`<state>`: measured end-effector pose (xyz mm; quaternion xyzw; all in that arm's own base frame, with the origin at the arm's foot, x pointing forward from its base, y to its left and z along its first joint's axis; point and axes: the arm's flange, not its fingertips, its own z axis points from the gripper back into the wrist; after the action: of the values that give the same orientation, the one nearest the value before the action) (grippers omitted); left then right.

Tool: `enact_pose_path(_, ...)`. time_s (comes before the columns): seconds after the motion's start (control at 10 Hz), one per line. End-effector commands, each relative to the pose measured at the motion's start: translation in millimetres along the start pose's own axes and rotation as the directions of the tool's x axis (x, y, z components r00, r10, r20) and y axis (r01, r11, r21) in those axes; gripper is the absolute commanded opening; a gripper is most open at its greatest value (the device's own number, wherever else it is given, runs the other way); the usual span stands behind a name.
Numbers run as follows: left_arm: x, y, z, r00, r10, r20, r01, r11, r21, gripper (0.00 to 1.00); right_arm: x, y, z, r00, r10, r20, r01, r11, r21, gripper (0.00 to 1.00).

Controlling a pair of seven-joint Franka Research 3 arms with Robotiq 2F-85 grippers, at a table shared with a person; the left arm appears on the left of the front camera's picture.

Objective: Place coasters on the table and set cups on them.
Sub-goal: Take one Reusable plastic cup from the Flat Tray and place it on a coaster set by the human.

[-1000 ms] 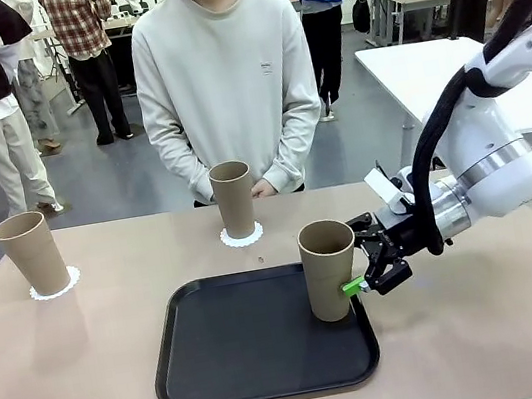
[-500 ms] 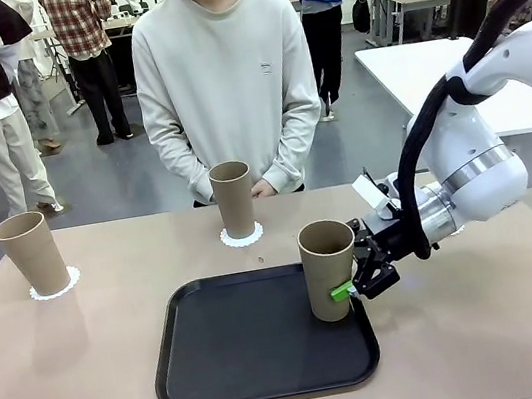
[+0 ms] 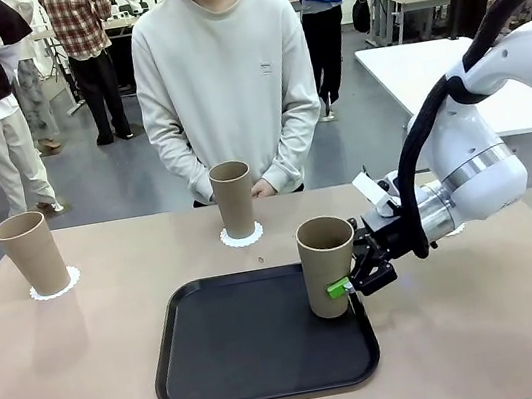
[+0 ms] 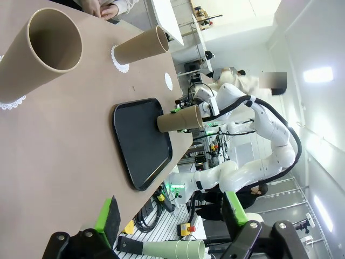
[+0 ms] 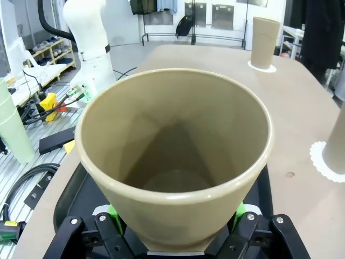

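A tan cup (image 3: pixel 328 265) stands at the right edge of the black tray (image 3: pixel 249 349), and my right gripper (image 3: pixel 347 286) is shut on its lower part from the right. The right wrist view looks down into this cup (image 5: pixel 172 156), which sits between the green pads (image 5: pixel 240 208). Two more cups each stand on a white lacy coaster: one at the table's far left (image 3: pixel 32 254) on a coaster (image 3: pixel 55 286), one at the far middle (image 3: pixel 234 198) on a coaster (image 3: pixel 242 236). A bare coaster (image 4: pixel 168 81) lies on the table beyond the tray. My left gripper (image 4: pixel 171 213) is open and holds nothing, well away from the cups.
The person stands at the far side with hands (image 3: pixel 264 189) at the table (image 3: pixel 489 326) edge behind the middle cup. A white table (image 3: pixel 418 69) stands at the back right. Bare tabletop lies to the left and right of the tray.
My right gripper moved in from the right and shut on the cup at the tray's edge. The cup has barely moved. The other cups have not moved.
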<state>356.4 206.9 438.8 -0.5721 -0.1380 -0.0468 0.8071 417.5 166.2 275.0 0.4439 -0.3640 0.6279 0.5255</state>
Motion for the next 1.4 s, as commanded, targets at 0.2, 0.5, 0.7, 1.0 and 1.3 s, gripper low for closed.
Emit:
enact_pose_path(0.2,-1,0,1,1.000,-0.007,0.012,0.007,1.000,-0.004,1.00,104,48,70,1.000,-0.020,-0.020,0.016,0.986,-0.169,0.73)
enact_pose_path(0.5,-1,0,1,1.000,-0.007,0.012,0.007,1.000,-0.004,1.00,166,58,105,0.998,-0.038,-0.047,0.026,0.972,-0.235,0.73)
enact_pose_path(0.7,-1,0,1,1.000,-0.007,0.012,0.007,1.000,-0.004,1.00,164,55,105,0.999,-0.003,-0.037,-0.006,0.971,-0.241,0.73)
enact_pose_path(1.0,-1,0,1,1.000,-0.007,0.012,0.007,1.000,-0.004,1.00,175,60,111,0.999,-0.018,-0.043,0.006,0.967,-0.255,0.84)
enact_pose_path(1.3,-1,0,1,1.000,-0.007,0.012,0.007,1.000,-0.004,1.00,128,-22,204,0.993,-0.101,-0.057,0.067,0.899,-0.432,0.84)
